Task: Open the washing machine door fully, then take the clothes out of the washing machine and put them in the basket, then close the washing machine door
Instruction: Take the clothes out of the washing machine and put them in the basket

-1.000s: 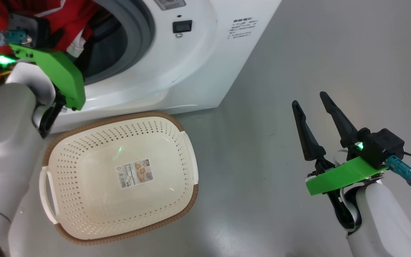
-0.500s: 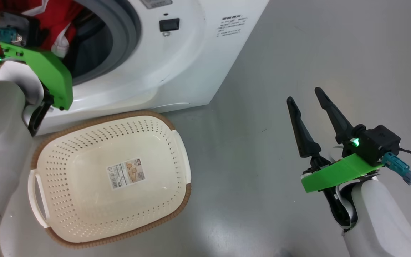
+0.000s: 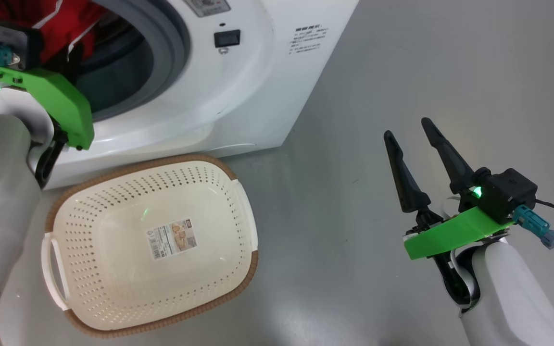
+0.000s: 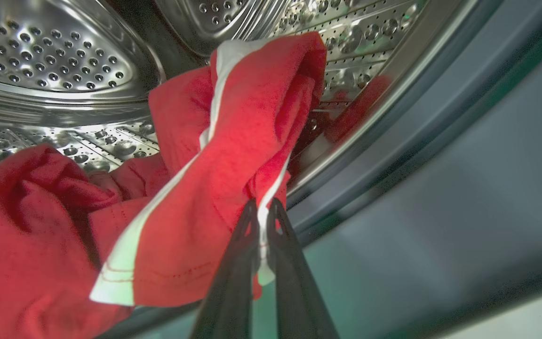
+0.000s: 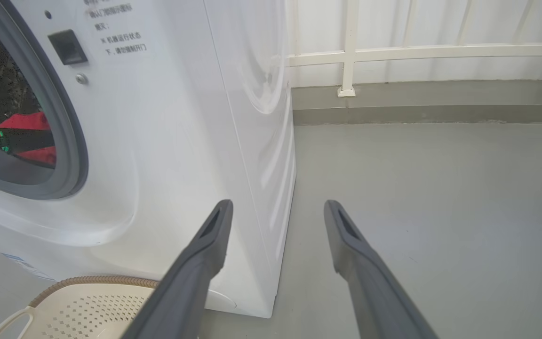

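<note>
The left gripper (image 4: 262, 208) is pinched tight on a white-trimmed fold of the clothes (image 4: 214, 155), inside the steel drum (image 4: 50, 61) of the washing machine (image 3: 238, 96). More red cloth is heaped to one side; whether it is one garment or two cannot be told. The grey rubber ring (image 4: 393, 155) lies between the drum and the outside. One basket (image 3: 195, 159) sits on the floor (image 3: 402, 72) just before the machine, one paper label (image 3: 171, 239) on its bottom. The right gripper (image 3: 407, 129) hangs with fingers spread, holding nothing, well apart from the basket.
</note>
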Robot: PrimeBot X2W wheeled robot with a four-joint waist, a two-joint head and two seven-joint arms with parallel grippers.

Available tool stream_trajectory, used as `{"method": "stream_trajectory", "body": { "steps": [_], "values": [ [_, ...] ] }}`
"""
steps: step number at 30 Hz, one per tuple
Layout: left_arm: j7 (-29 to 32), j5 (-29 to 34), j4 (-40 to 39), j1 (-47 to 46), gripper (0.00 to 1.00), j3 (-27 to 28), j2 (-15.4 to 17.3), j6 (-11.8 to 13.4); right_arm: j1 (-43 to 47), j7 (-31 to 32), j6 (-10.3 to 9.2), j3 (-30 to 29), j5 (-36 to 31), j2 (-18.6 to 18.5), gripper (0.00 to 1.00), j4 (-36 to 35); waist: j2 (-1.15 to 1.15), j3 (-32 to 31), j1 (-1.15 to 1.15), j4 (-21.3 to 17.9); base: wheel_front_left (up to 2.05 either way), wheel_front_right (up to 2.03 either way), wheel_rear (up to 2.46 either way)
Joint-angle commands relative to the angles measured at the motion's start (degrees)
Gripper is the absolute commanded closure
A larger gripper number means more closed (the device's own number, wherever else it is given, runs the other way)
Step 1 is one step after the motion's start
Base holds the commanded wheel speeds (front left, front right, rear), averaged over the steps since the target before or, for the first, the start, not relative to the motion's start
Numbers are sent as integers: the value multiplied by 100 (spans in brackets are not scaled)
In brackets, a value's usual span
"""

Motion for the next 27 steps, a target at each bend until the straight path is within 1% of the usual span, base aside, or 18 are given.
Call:
{"method": "stream_trajectory", "body": {
  "steps": [1,7,11,13,16,20,27],
  "values": [
    [-142,-73,-18,-106,100,85,191,-17,10,-68,9,71,-21,-14,0,-122,0,-54,0,38,0,0,0],
    [-579,-494,-85,117,100,291,129,-17,92,-68,9,20,-18,-56,0,-96,0,-277,0,131,0,0,0],
    [-691,-607,-214,296,100,497,121,-17,165,-68,9,-12,-17,-82,0,-82,0,-432,0,211,0,0,0],
    [-697,-561,-422,338,100,830,172,-12,200,-68,9,-24,-20,-95,0,-88,0,-491,0,250,0,0,0],
    [-699,-303,-881,626,100,1446,222,56,259,-68,9,-58,-19,-120,0,-85,0,-606,0,308,0,0,0],
    [-700,209,-1473,1225,100,2273,236,152,338,-68,9,-102,1,-146,0,-73,0,-768,0,355,0,0,0],
    [-701,1134,-2312,2278,100,3535,108,177,524,-68,9,-166,20,-195,0,-62,0,-1046,0,427,0,0,0]
  ]
}}
